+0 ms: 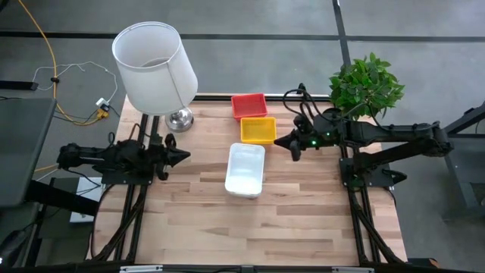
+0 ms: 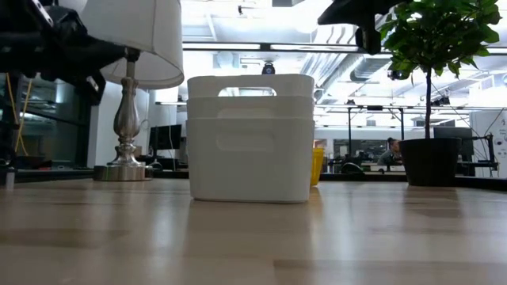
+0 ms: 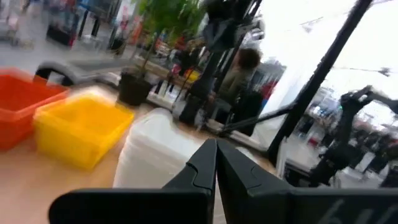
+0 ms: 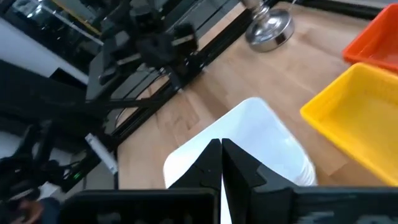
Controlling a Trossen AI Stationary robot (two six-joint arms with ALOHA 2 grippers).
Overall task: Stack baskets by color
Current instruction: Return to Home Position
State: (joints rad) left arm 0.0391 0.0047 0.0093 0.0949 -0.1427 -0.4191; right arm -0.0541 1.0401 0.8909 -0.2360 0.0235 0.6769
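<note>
Three basket stacks stand in a row on the table's middle: a red one (image 1: 248, 105) farthest back, a yellow one (image 1: 258, 130) in front of it, and a white stack (image 1: 245, 169) nearest, showing as nested white baskets (image 2: 250, 137) in the low view. My left gripper (image 1: 184, 156) is shut and empty at the table's left edge, pointing level toward the white stack (image 3: 158, 155). My right gripper (image 1: 292, 149) is shut and empty, raised over the table right of the yellow basket (image 4: 360, 115), looking down on the white stack (image 4: 245, 146).
A lamp with a large white shade (image 1: 154, 67) and a chrome foot (image 1: 179, 119) stands at the table's far left. A potted plant (image 1: 365, 85) stands at the far right. Bare wooden table (image 1: 258, 227) lies in front of the baskets.
</note>
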